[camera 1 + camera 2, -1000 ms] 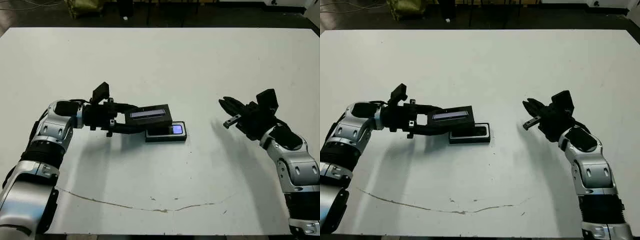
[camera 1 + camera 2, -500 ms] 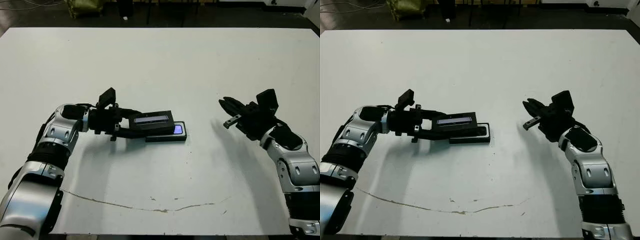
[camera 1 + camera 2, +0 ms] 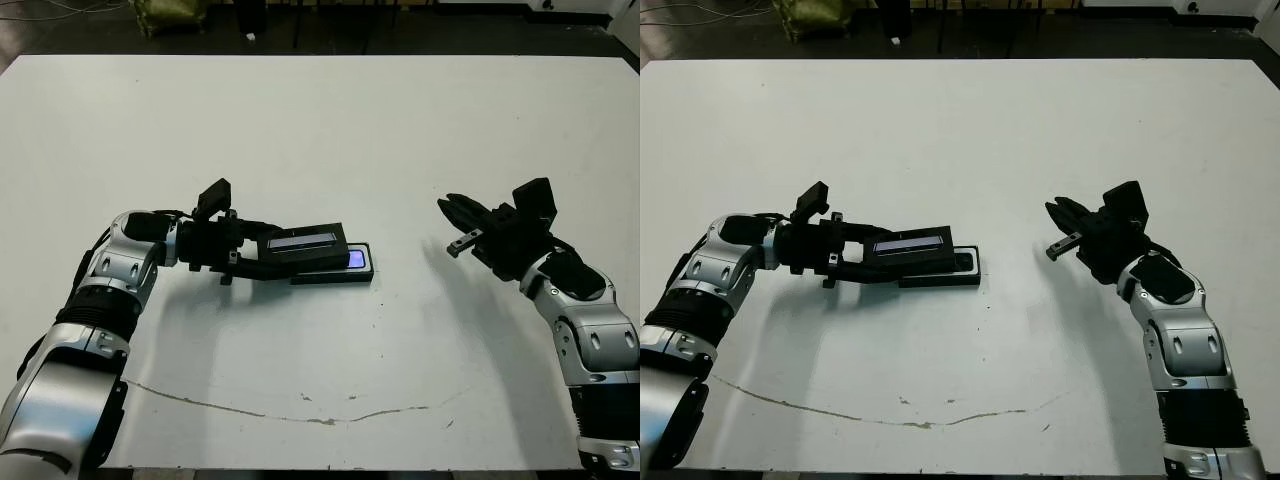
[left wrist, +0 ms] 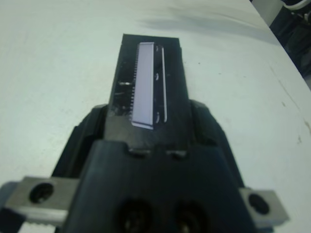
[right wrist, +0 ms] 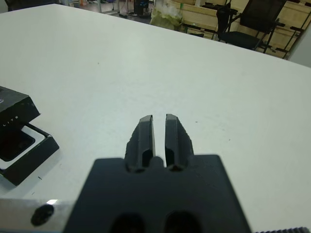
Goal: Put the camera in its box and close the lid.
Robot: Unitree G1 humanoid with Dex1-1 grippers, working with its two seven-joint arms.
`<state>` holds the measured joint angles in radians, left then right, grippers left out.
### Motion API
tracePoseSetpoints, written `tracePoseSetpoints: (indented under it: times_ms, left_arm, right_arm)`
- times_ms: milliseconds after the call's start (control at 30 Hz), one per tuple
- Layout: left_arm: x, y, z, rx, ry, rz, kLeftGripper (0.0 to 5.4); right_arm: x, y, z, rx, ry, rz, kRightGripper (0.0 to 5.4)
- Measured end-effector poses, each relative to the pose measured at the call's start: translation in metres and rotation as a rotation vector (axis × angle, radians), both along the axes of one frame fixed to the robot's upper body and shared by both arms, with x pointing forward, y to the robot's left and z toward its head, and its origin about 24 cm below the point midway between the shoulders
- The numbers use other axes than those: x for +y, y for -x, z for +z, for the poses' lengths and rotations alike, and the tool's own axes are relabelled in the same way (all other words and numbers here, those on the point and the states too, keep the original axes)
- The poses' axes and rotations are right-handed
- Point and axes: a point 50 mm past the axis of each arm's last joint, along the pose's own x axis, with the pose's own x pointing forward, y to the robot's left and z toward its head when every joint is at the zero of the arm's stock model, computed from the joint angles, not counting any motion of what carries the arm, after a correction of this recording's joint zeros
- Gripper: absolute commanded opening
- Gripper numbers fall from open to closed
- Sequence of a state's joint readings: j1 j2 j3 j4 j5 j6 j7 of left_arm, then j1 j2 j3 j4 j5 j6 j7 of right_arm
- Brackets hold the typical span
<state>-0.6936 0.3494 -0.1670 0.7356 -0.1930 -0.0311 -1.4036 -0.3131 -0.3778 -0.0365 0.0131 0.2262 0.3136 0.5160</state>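
Two arms reach over the white counter (image 3: 320, 130), but only the left one is at work. The left gripper (image 3: 262, 256) has its jaws clamped on the near end of the lid (image 3: 306, 243), whose pale strip window faces up. The lid hangs just over the box (image 3: 335, 270), covering its left part and leaving the right end open to view. There the bluish patch of the camera (image 3: 355, 259) shows, so the camera already lies inside. Both lid and box run lengthwise left to right, nearly parallel, with the lid sitting somewhat to the left and a little toward the far side. To my eye, closing calls for a short slide rightward along that long axis, then a drop. The right gripper (image 3: 455, 225) waits well apart on the right, its jaws drawn nearly together on nothing.
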Motion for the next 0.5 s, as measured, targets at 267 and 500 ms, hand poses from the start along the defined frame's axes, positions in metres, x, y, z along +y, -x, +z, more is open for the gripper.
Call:
tracePoseSetpoints:
  times_ms: [267, 500]
  left_arm:
    - [-0.0002, 0.0012, -0.0016, 0.001, -0.006, 0.002, 2.49]
    - [-0.0016, 0.0021, -0.0016, -0.006, -0.013, -0.005, 2.49]
  right_arm:
    - [-0.0001, 0.0001, -0.0004, 0.003, -0.001, 0.007, 0.00]
    - [-0.0005, 0.0002, -0.0001, 0.003, -0.003, 0.007, 0.00]
